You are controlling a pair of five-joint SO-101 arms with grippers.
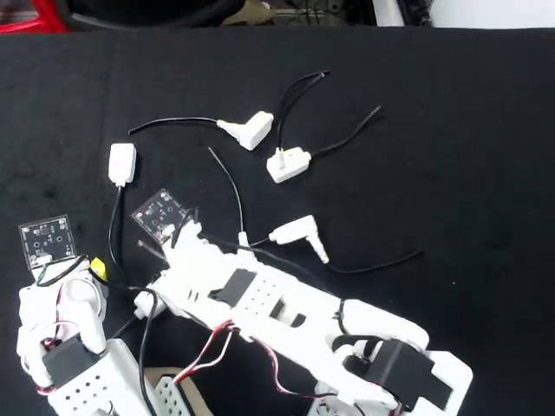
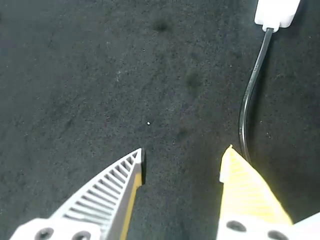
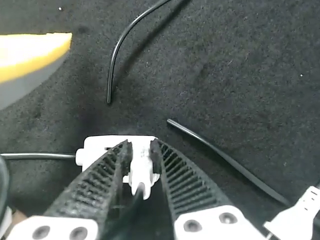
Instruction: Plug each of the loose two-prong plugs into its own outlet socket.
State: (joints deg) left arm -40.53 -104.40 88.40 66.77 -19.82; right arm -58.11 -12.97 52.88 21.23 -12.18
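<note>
Several white two-prong plugs with black cords lie on the black cloth: one (image 1: 251, 130) and one (image 1: 288, 163) farther back, one (image 1: 299, 230) in the middle. Two small white outlet sockets (image 1: 45, 238) (image 1: 160, 212) lie flat at the left. My right gripper (image 1: 184, 234) (image 3: 141, 145) is right beside the nearer socket, shut on a white plug (image 3: 97, 147) low over the cloth. My left gripper (image 1: 91, 269) (image 2: 185, 150) stands open over bare cloth, with the farther socket and its cord ahead of it.
Loose black cords (image 3: 130, 35) (image 1: 230, 186) trail across the middle of the cloth. Another plug (image 3: 300, 215) lies beside the right gripper. The left arm's yellow finger (image 3: 30, 45) is close to the right gripper. The cloth's far and right parts are bare.
</note>
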